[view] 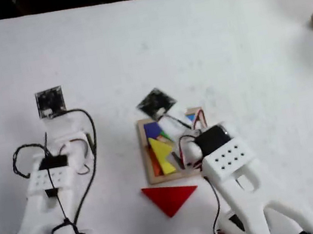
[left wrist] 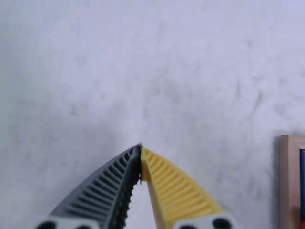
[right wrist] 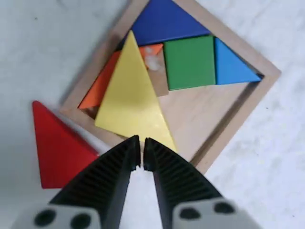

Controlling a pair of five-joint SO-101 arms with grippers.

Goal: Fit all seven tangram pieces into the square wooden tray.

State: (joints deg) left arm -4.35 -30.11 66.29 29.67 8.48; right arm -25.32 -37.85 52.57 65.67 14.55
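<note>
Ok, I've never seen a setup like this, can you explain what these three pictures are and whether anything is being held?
These are two robot arms at a white table. One picture looks down from above; the other two come from a camera on each arm's wrist. The left gripper is shut over bare table, holding nothing. The right gripper is shut too, its tips at the edge of a yellow triangle lying askew over the wooden tray. A large blue triangle, a small blue triangle, a green square and an orange piece sit in the tray; a red triangle lies on the table beside it.
</note>
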